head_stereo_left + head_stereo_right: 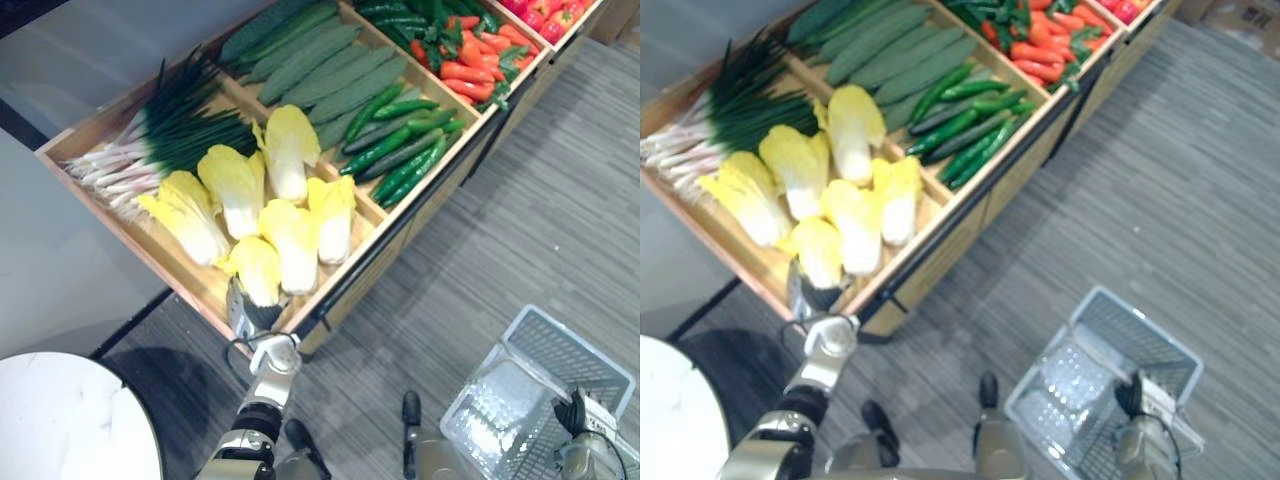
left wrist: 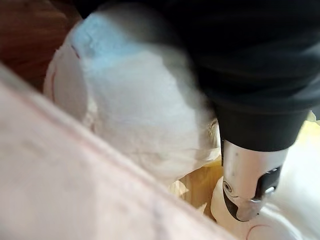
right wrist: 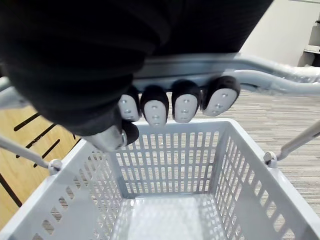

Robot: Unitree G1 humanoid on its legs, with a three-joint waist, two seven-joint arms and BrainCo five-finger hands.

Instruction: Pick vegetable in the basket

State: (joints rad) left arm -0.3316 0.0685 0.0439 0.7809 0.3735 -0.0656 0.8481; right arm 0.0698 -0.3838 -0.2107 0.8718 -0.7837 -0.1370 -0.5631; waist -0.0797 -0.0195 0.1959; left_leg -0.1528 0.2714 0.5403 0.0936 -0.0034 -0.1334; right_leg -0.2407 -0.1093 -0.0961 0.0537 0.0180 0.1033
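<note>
Several yellow-white napa cabbages lie in the front compartment of a wooden display crate (image 1: 196, 290). The nearest cabbage (image 1: 258, 268) lies a little in from the crate's front wall. My left hand (image 1: 248, 312) reaches up at that wall, right below this cabbage. In the left wrist view the cabbage's pale base (image 2: 135, 110) sits close beside the hand (image 2: 245, 180). A grey plastic mesh basket (image 1: 560, 350) hangs low at the right, empty inside. My right hand (image 3: 182, 102) is shut on its handle (image 3: 280, 65) and shows at the basket's near side (image 1: 573, 414).
Spring onions share the cabbages' compartment; the crate's other compartments hold cucumbers (image 1: 320, 60), green chillies (image 1: 400, 140) and red peppers (image 1: 475, 65). A white round table (image 1: 70, 420) stands at the lower left. Grey striped carpet (image 1: 520, 220) lies between crate and basket.
</note>
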